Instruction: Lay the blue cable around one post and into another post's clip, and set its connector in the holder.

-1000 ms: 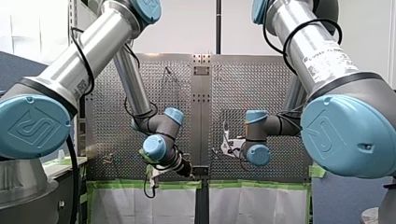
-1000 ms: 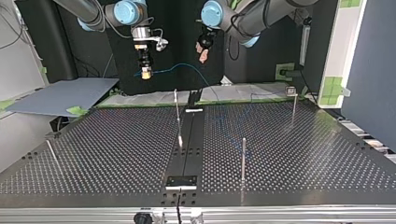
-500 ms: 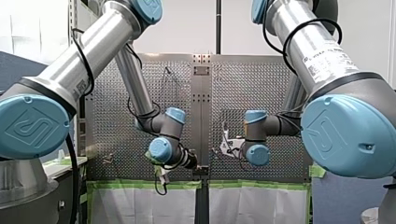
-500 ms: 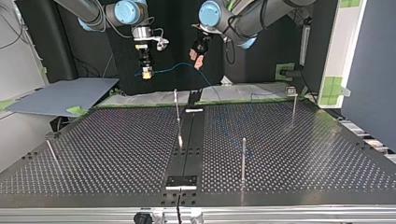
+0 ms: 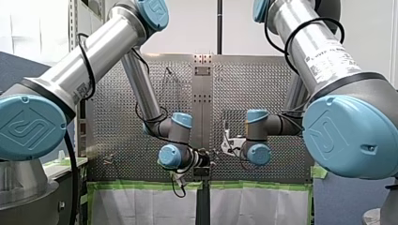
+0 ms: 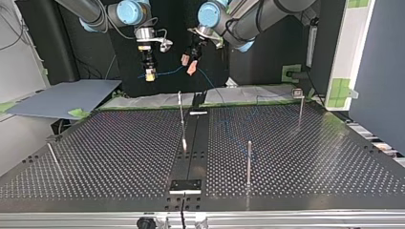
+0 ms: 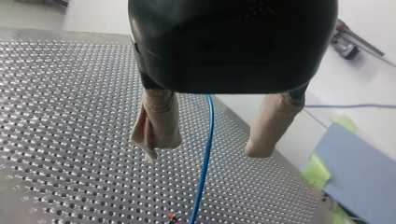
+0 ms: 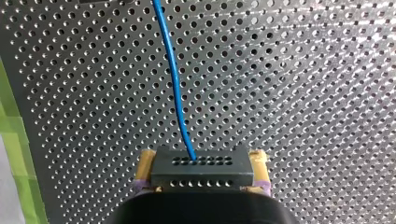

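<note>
My right tool (image 8: 202, 162) is clamped on the connector (image 8: 201, 170), and the cable (image 8: 173, 79) runs out ahead of it over the table (image 8: 308, 70), so I control that end. My left tool (image 7: 205, 145) stands wide. The cable passes loose between its pads (image 7: 156, 126), placed, I judge, to close and guide the slack.

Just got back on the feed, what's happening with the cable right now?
My right gripper is shut on the black connector, with the blue cable leading out of it. My left gripper is open; the cable runs between its beige pads, unclamped. In the top view both hang above the far edge of the table, so the connector is not yet set down. Whether the cable rounds a post is too faint to tell.
</note>
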`<action>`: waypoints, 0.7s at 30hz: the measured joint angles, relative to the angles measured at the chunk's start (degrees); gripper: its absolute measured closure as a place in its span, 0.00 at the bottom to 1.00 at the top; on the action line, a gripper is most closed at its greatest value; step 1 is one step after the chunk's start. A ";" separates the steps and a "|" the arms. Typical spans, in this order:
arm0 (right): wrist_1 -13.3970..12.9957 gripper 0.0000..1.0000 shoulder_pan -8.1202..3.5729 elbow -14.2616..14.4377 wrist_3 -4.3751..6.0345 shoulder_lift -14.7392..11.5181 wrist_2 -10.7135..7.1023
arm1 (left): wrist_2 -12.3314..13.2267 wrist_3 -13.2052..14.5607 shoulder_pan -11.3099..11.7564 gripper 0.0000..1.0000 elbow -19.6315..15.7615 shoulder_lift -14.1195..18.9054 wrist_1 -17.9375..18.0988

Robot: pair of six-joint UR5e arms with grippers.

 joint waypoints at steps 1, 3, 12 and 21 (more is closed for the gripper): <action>0.14 0.98 0.00 0.01 0.00 -0.16 -0.01 | -0.42 -0.08 -0.05 0.00 0.46 -0.48 0.47; 0.40 0.98 0.04 0.01 0.02 -0.59 -0.03 | -1.33 -0.17 -0.07 0.00 1.47 -1.53 1.58; 1.30 0.98 0.11 0.08 0.12 -1.90 -0.10 | -2.95 -0.09 0.57 0.00 3.30 -2.78 5.85; 2.10 0.98 0.07 0.43 -0.05 -1.88 -0.05 | -4.90 2.77 0.27 0.95 3.70 -2.73 9.81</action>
